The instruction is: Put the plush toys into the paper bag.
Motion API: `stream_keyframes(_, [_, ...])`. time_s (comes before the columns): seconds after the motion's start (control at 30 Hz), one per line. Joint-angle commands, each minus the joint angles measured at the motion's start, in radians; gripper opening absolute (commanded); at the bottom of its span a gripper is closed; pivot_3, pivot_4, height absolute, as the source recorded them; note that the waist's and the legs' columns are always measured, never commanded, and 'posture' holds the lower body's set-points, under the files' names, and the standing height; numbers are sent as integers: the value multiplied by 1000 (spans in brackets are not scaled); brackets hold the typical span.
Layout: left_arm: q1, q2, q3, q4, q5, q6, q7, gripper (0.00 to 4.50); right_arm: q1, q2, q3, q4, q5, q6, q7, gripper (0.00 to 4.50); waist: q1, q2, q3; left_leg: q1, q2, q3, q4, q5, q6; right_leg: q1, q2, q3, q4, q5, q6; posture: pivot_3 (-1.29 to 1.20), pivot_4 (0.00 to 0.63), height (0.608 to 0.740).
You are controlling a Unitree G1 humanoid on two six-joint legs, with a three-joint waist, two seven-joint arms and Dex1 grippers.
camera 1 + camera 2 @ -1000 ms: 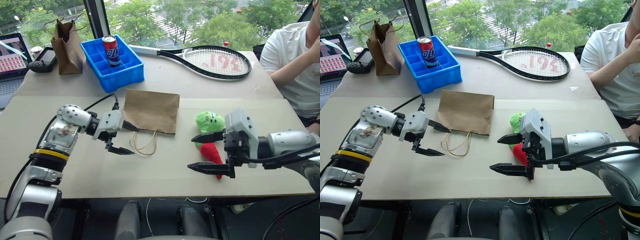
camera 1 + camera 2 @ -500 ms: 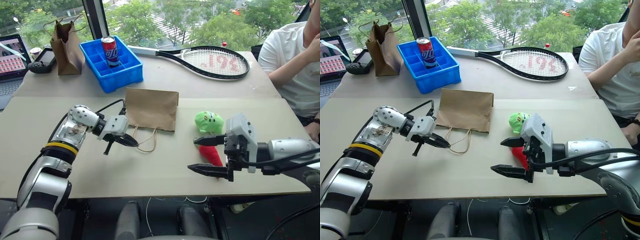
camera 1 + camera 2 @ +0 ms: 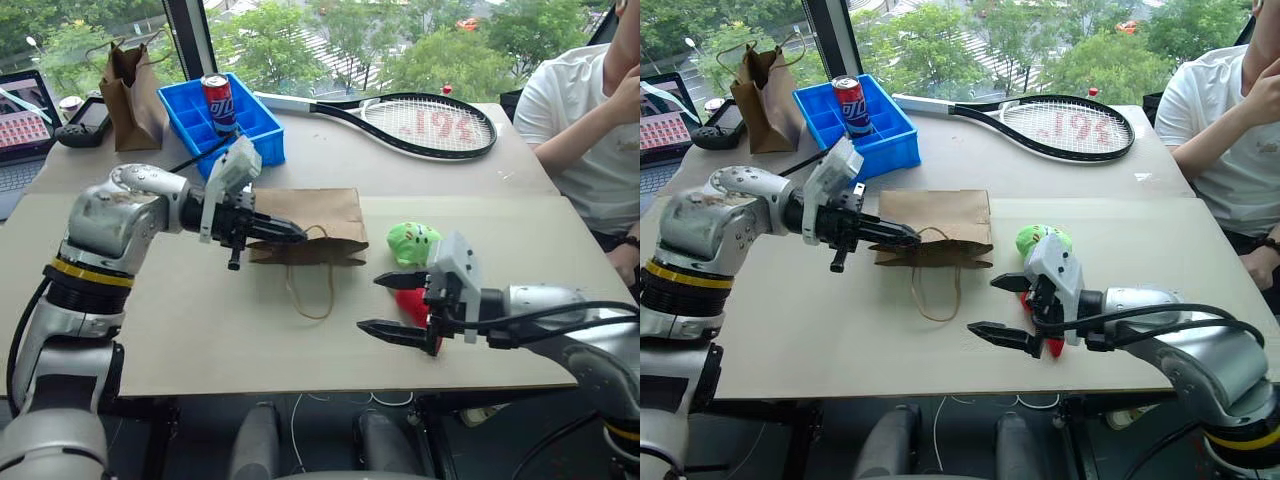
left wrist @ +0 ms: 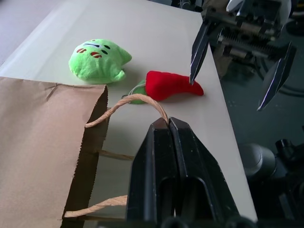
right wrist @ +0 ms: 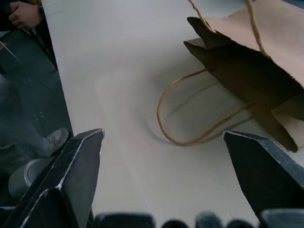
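The wide light-brown kraft paper bag lies near the middle of the pale tabletop, its mouth facing the near edge and lifted open. It is judged light and thin-walled, liable to crease or slide if pulled hard. Its beige twine loop handles are the sound place to take it.

The left gripper is clenched on the upper handle, as the left wrist view shows, and holds that lip off the table. The lower handle trails loose toward the near edge.

The two plush toys rest toward the right of the tabletop, beside the bag mouth. The round light-green plush creature sits just behind the red chili-pepper plush with green stem. Both are judged soft, light and compressible. They should tolerate a pinch across the body, though the chili's tapered tip may slip.

The right gripper hovers above the chili with its jaws spread wide, grasping nothing.

Against the frame one second earlier:
- The left gripper was then open beside the handles, with the bag lying flat. It has since shut on the handle and risen, raising the bag mouth.
- The right gripper has advanced slightly toward the bag, and its jaws remain apart.
- The toys have not shifted.
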Motion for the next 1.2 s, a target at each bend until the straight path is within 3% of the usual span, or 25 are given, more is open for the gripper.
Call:
stream_keyframes(0.03, [-54,-38,66,-70,-78,166,106,0,-24,81,53,31,-114,-62,-89,3116,-2,0,0,0,0,0,0,0,0,0,0,0,0,0,0,0,150,740])
stream_keyframes(0.33, [-118,-126,101,-102,-180,360,234,0,-139,298,166,201,-345,-102,-262,57,-13,0,0,0,1,-4,0,1,0,0,7,5,1,1,-2,0,150,740])
stream_keyframes(0.5, [-173,-181,139,-59,-220,425,296,0,-173,419,216,375,-450,-164,-306,57,-13,0,0,0,1,-4,0,1,0,0,9,7,1,2,-3,0,150,740])
stream_keyframes(0.8, [-306,-216,247,111,-232,472,392,0,-173,504,258,572,-584,-314,-287,57,-15,0,0,0,0,-4,-1,1,0,-1,10,11,1,3,-5,0,150,740])
stream_keyframes(1.2, [-507,-103,215,233,-160,330,321,0,-155,500,303,573,-666,-339,-198,57,-18,1,0,0,0,-4,-4,2,-1,-2,11,12,1,3,-5,0,150,740])
